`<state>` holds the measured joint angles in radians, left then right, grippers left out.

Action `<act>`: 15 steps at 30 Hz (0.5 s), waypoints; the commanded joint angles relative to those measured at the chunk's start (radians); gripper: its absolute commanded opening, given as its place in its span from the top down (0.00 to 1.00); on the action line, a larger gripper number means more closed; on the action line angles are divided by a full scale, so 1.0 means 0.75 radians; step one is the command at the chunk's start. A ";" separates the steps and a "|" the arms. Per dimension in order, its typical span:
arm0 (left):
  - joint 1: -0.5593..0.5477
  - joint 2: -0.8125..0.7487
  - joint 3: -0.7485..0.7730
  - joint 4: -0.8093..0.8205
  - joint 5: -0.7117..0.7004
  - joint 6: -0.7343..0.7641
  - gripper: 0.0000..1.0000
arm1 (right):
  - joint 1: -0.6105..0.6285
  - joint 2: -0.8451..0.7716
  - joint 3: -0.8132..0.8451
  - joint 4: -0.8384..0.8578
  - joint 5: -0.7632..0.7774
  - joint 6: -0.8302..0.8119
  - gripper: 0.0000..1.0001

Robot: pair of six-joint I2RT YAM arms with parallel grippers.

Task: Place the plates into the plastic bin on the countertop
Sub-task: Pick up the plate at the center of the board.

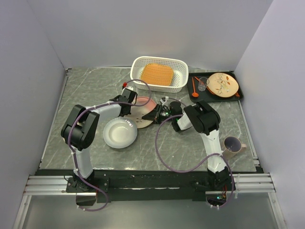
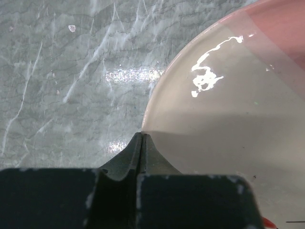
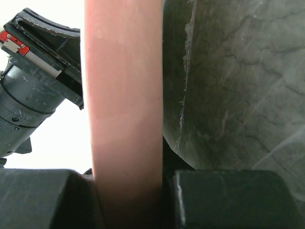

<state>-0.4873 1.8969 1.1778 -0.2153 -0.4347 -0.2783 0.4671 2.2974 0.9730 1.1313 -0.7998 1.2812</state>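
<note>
A speckled pink plate [image 1: 142, 114] sits mid-counter between my two grippers and seems tilted. My right gripper [image 1: 156, 114] is shut on its right rim; the rim [image 3: 124, 95] fills the gap between the jaws of that gripper [image 3: 128, 191]. My left gripper [image 1: 135, 106] is shut on the plate's edge [image 2: 228, 114]. An orange rounded-square plate [image 1: 156, 74] lies in the white lattice bin [image 1: 177, 66] at the back. A white plate [image 1: 120, 132] lies on the countertop [image 1: 86, 90] near the left arm.
A flat black tray [image 1: 240, 93] at the back right holds a cream plate with red-orange leaf marks [image 1: 223, 83], a small glass [image 1: 203, 84] and red spoons. A mug [image 1: 233, 145] stands at the right front. Walls enclose the counter.
</note>
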 commanded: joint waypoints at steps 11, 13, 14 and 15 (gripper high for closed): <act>-0.042 0.027 0.023 0.023 0.117 -0.095 0.48 | 0.019 -0.175 -0.015 -0.030 0.023 -0.142 1.00; -0.035 0.019 0.021 0.029 0.119 -0.097 0.38 | 0.013 -0.192 -0.019 -0.040 0.027 -0.146 1.00; -0.033 0.015 0.021 0.027 0.117 -0.101 0.31 | 0.011 -0.196 -0.021 -0.044 0.029 -0.150 1.00; -0.031 0.011 0.017 0.027 0.115 -0.103 0.28 | 0.009 -0.204 -0.019 -0.050 0.029 -0.158 1.00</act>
<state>-0.4961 1.8965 1.1965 -0.1738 -0.4351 -0.3195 0.4702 2.2475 0.9569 1.0420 -0.7677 1.2392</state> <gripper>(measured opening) 0.638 0.217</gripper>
